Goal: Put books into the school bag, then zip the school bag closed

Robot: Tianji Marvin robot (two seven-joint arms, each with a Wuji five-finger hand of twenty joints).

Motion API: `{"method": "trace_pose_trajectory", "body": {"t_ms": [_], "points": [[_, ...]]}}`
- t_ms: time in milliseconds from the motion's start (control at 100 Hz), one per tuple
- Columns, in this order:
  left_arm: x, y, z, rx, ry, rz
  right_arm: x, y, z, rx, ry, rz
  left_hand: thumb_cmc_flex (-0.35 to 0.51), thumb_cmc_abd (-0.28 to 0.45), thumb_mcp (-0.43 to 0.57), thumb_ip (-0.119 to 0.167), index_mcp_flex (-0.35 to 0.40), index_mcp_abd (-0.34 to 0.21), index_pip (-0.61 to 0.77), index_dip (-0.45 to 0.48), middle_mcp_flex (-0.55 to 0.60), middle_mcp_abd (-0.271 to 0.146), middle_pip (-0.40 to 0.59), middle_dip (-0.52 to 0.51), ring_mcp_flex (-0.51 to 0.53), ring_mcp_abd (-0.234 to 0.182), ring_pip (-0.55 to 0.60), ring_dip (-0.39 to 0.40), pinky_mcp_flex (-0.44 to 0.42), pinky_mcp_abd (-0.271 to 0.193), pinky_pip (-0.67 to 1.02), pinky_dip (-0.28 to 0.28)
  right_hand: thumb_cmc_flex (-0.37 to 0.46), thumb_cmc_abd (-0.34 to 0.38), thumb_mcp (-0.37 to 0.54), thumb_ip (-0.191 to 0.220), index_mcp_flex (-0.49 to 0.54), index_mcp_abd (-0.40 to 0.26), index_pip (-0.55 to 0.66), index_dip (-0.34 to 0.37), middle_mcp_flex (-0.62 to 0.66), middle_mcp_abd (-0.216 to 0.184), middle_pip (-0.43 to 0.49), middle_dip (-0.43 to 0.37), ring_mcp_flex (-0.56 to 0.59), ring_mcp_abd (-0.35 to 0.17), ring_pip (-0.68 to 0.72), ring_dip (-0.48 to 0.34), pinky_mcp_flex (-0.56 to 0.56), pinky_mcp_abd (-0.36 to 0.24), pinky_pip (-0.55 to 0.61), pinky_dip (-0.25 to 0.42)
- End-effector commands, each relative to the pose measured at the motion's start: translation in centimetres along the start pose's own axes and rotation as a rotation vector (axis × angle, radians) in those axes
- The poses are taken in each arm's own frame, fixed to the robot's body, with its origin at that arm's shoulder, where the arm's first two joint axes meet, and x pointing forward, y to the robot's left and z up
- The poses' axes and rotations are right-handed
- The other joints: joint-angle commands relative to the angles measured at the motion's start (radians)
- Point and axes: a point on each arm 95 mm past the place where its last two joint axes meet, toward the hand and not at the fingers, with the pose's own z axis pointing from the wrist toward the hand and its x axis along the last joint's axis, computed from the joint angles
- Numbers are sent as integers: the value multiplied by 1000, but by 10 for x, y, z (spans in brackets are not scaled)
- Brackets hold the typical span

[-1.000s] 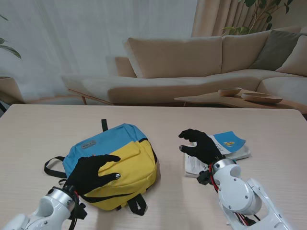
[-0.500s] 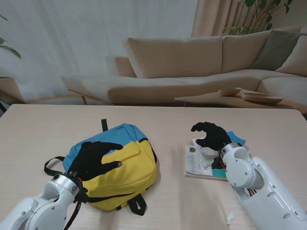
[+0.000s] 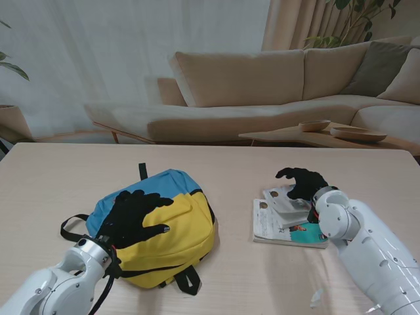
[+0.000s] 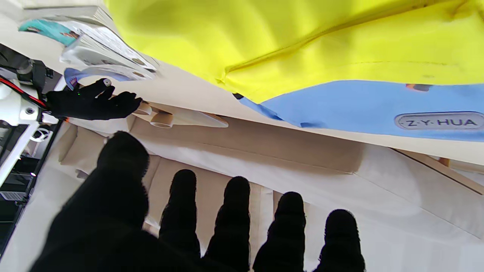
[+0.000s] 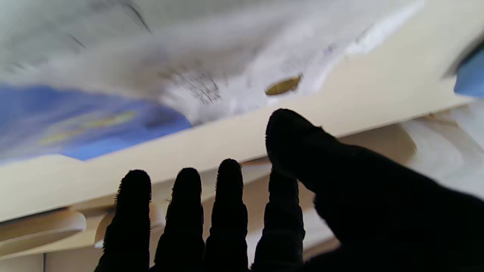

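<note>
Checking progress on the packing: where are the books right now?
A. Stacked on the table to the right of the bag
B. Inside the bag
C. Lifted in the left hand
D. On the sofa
A: the books lie stacked on the table, apart from the bag and to its right, with the right hand over them and the left hand over the bag.

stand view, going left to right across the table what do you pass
left hand hovering over the school bag → books → right hand over the far right part of the books
</note>
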Motion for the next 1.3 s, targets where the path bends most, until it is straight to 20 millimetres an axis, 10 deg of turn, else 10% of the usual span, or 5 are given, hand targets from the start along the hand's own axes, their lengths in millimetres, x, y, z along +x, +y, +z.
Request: {"method": "trace_pose_trajectory", "body": {"t_ms": [0, 320, 520, 890, 1290], "points": [[5, 2, 2, -22, 23, 16, -9, -2, -1, 43, -9, -25, -24, 38, -41, 36, -34, -29, -9, -23, -36, -28, -23, -23, -46, -34, -34, -21, -34, -43, -75, -14, -19, -30, -41, -8, -76, -44, -23, -20, -60, -55, -28, -22, -63, -36, -35, -16, -32, -35, -40, -29], [11, 7, 15, -80, 65, 38, -24, -7, 4, 224, -28, -140, -20, 50, -55, 41, -38, -28, -5, -31, -31, -26, -18, -28, -39, -34, -36, -23, -35, -44, -103, 2, 22, -47, -35, 4, -244, -68, -270, -3, -211, -80, -287, -147, -240, -75, -119, -70, -115, -95, -137, -106], [10, 8, 16, -85, 65, 27, -27, -16, 11, 274, -38, -162, -16, 51, -60, 42, -39, -22, -3, -34, -26, -24, -14, -28, -30, -32, -33, -21, -27, -39, -108, 10, 47, -50, 17, 15, -194, -42, -584, 291, -200, -77, -156, -79, -212, -69, -97, -60, -103, -65, -115, -108], [10, 7, 17, -90, 64, 21, -28, -29, 17, 238, -2, -191, -13, 53, -65, 43, -47, -14, -4, -40, -26, -23, -12, -26, -31, -33, -33, -19, -25, -40, -115, 19, 131, -161, 102, -7, -141, -13, -143, 117, 34, -107, 571, 349, -92, -70, 357, 181, -72, 50, 18, -27], [9, 7, 14, -82, 62, 35, -23, -36, 18, 243, 26, -256, -10, 48, -66, 44, -47, -11, -3, -42, -32, -23, -10, -22, -38, -38, -33, -18, -26, -44, -121, 25, 147, -214, 128, -12, 29, 84, 163, 146, 51, -63, 537, 366, -41, -67, 405, 205, -47, 71, 16, -26]]}}
